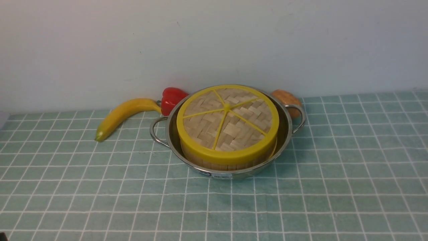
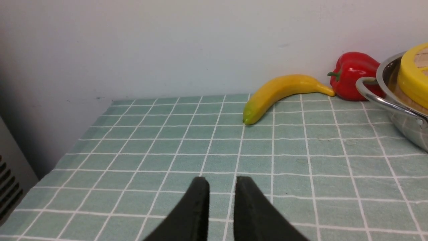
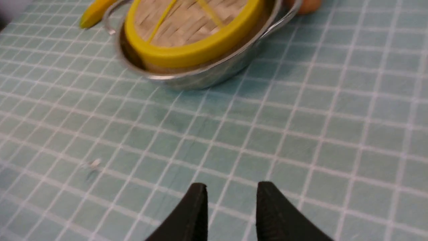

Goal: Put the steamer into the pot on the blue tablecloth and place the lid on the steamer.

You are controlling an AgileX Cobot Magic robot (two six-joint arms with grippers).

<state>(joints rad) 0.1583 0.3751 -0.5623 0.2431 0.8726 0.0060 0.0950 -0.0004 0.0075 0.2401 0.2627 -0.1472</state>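
Yellow banana (image 1: 125, 113), far left by wall, lying on blue tablecloth (image 1: 100, 187); not a task item. Red pepper (image 1: 172, 98) next, just beside banana stem end & behind pot's left handle. Pot (image 1: 287, 134), stainless, centre of cloth, label facing front. Steamer (image 1: 220, 164) sits inside pot, pale wall showing under lid at front. Lid (image 1: 228, 121) rests on top of steamer, yellow rim w/ spokes; looks seated, maybe sitting a touch toward left of steamer, cannot tell for sure. Brown roundish item (image 1: 286, 98) behind pot's right handle, partly hidden, kind unclear. Left gripper (image 2: 222, 182): seen in left wrist view only, over bare cloth, well apart from pot, jaws a narrow gap apart, holding nothing. Right gripper (image 3: 231, 187): right wrist view only, over bare cloth near front of pot, jaws parted wider, empty; view blurred. Step: both placements appear done, approx. task end. Next move, by judgement: arms keep clear of pot; if lid is off-centre, a light nudge to square it w/o tipping steamer.
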